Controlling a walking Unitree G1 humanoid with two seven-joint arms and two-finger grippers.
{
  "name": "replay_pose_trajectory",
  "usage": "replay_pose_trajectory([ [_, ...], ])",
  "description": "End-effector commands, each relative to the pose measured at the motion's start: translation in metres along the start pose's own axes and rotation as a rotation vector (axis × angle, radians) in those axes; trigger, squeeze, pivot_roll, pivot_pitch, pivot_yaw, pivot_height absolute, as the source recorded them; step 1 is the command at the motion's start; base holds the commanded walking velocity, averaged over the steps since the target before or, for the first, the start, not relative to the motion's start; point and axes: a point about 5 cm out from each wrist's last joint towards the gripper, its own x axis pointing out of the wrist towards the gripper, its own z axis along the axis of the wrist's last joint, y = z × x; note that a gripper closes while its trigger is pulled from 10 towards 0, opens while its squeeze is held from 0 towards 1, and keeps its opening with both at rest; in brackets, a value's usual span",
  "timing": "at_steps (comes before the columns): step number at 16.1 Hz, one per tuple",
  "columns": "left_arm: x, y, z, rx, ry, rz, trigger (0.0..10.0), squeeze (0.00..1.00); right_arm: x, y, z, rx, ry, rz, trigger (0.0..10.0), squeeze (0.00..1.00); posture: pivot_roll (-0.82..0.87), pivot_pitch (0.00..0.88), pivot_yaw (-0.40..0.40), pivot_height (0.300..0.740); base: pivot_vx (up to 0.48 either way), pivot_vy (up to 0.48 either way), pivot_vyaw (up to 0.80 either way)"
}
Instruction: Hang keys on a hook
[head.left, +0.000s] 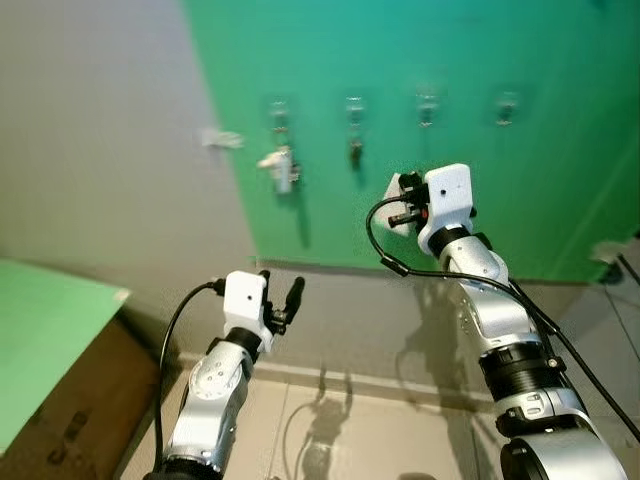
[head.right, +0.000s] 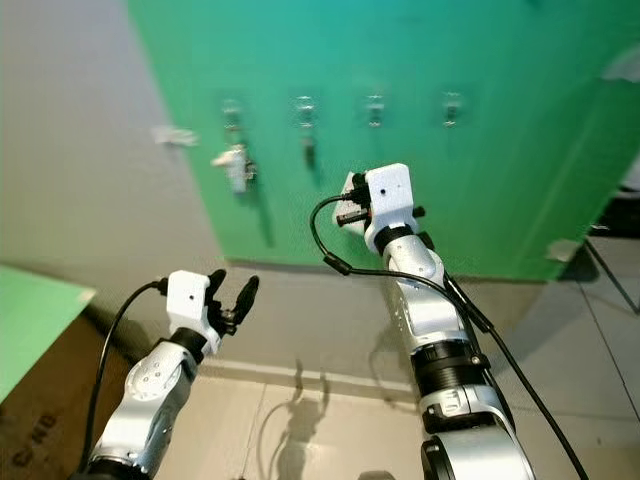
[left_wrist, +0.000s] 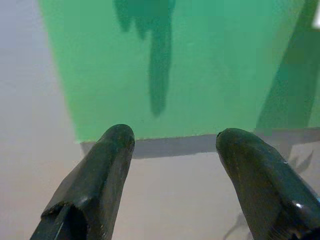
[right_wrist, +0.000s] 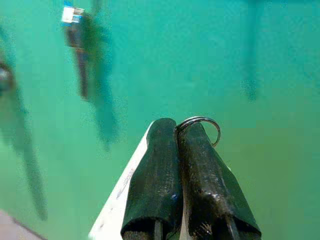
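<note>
Right gripper pinched tight on the key ring, up by the green board

The ring pokes out past the fingertips, with a white tag behind them. A row of hooks sits higher on the board, two already loaded. The left gripper hangs lower with its fingers spread wide, holding nothing.

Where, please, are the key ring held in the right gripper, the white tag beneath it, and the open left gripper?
key ring (right_wrist: 207, 125): right wrist view, its wire loop.
white tag (right_wrist: 117, 202): right wrist view, its flat face.
left gripper (left_wrist: 175, 145): left wrist view, midway between fingertips.
</note>
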Motion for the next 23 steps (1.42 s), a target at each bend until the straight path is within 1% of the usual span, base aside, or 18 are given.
replay_pose_trajectory([
  [1,0.000,0.001,0.002,0.007,-0.012,0.003,10.0,0.00,0.004,0.002,0.009,-0.007,-0.023,0.017,0.0,0.06,-0.19,0.000,0.092,0.740,0.000,0.000,0.00],
  [2,0.000,0.001,0.002,0.007,-0.012,0.002,10.0,0.00,0.004,0.004,0.011,-0.009,-0.029,0.026,0.0,0.06,-0.19,0.000,0.092,0.740,0.000,0.000,0.00],
  [3,0.001,0.002,0.002,0.011,-0.013,0.002,10.0,0.00,0.007,0.005,0.020,-0.022,-0.051,0.039,0.0,0.05,-0.19,0.000,0.092,0.740,0.000,0.000,0.00],
  [4,0.001,0.002,0.002,0.012,-0.013,0.002,10.0,0.00,0.008,0.004,0.022,-0.023,-0.055,0.037,0.0,0.06,-0.19,0.000,0.087,0.740,0.000,0.000,0.00],
  [6,0.001,0.001,0.002,0.015,-0.012,0.000,10.0,0.00,0.008,0.001,0.029,-0.026,-0.076,0.029,0.0,0.06,-0.18,0.000,0.084,0.740,0.000,0.000,0.00],
  [8,0.000,0.000,0.000,0.016,-0.008,-0.007,10.0,0.00,0.005,-0.005,0.037,-0.038,-0.094,0.019,0.0,0.06,-0.18,0.000,0.082,0.740,0.000,0.000,0.00],
  [10,0.000,0.000,-0.001,0.017,-0.006,-0.010,10.0,0.00,-0.001,-0.008,0.036,-0.040,-0.084,0.013,0.0,0.06,-0.19,0.000,0.086,0.740,0.000,0.000,0.00],
  [12,0.000,-0.002,-0.002,0.017,0.000,-0.021,10.0,0.00,-0.013,-0.008,0.021,-0.022,-0.034,0.007,0.0,0.06,-0.20,0.000,0.093,0.740,0.000,0.000,0.00],
  [17,0.000,-0.003,-0.002,0.017,0.001,-0.027,10.0,0.00,-0.017,-0.006,0.016,-0.009,-0.014,0.003,0.0,0.06,-0.21,0.000,0.099,0.740,0.000,0.000,0.00],
  [18,0.001,-0.004,-0.003,0.024,0.009,-0.046,10.0,0.00,-0.036,-0.006,0.012,0.064,-0.027,-0.054,0.0,0.05,-0.24,0.000,0.118,0.740,0.000,0.000,0.00],
  [19,0.001,-0.005,-0.004,0.028,0.013,-0.053,10.0,0.00,-0.047,-0.007,0.012,0.092,-0.030,-0.084,0.0,0.05,-0.24,0.000,0.118,0.740,0.000,0.000,0.00],
  [21,0.001,-0.004,-0.005,0.030,0.017,-0.056,10.0,0.00,-0.058,-0.011,0.016,0.077,-0.028,-0.093,0.0,0.05,-0.25,0.000,0.122,0.740,0.000,0.000,0.00],
  [22,0.001,-0.004,-0.005,0.030,0.018,-0.057,10.0,0.00,-0.060,-0.011,0.019,0.073,-0.030,-0.094,0.0,0.05,-0.26,0.000,0.123,0.740,0.000,0.000,0.00],
  [23,0.001,-0.005,-0.005,0.032,0.020,-0.061,10.0,0.00,-0.062,-0.011,0.026,0.064,-0.044,-0.096,0.0,0.05,-0.26,0.000,0.127,0.740,0.000,0.000,0.00],
])
